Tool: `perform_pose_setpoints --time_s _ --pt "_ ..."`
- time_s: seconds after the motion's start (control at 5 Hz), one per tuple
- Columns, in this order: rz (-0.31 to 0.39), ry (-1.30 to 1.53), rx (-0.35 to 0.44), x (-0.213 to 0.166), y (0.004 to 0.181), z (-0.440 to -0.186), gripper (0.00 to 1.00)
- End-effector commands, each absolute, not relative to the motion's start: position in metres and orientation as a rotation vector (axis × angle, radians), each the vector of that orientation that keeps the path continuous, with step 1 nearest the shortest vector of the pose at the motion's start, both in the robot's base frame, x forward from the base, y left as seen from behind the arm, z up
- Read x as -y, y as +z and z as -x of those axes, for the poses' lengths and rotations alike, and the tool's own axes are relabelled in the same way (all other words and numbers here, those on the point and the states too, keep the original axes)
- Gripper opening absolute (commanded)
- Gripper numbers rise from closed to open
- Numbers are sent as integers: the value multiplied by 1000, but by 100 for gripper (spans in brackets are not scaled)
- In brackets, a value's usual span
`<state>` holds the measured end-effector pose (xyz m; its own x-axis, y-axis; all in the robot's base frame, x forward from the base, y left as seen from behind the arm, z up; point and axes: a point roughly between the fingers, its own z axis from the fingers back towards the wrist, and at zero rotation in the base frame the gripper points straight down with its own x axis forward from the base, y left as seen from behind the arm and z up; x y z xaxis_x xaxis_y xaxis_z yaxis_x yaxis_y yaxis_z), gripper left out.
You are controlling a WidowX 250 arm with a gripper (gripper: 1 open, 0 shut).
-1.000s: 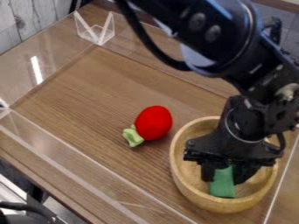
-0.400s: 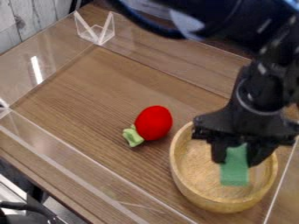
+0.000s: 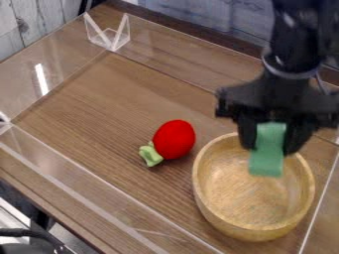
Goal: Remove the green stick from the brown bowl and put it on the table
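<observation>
The green stick (image 3: 269,149) hangs upright above the brown bowl (image 3: 212,191), clear of its floor. My gripper (image 3: 272,132) is shut on the stick's top end, pointing straight down, with black fingers (image 3: 248,126) on either side. The bowl sits at the lower right of the wooden table (image 3: 93,109), and its pale inside shows nothing else in it.
A red toy with a green stem (image 3: 169,139) lies on the table just left of the bowl. A clear plastic wall (image 3: 54,164) runs along the table's near edge, and a clear stand (image 3: 107,32) sits at the far left corner.
The gripper has risen with the green stick, lifting it from the bowl's floor to above the rim. The bowl and the red toy have stayed put.
</observation>
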<state>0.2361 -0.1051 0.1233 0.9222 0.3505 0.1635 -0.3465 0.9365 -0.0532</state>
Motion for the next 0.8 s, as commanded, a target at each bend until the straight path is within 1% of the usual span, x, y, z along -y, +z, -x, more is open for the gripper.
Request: perform_pose_setpoints --time_s 0.0,0.2,0.6 --pt "78 332 233 108 135 -261 0" --pt "88 301 240 107 128 -272 0" --pt "113 188 256 112 136 -281 0"
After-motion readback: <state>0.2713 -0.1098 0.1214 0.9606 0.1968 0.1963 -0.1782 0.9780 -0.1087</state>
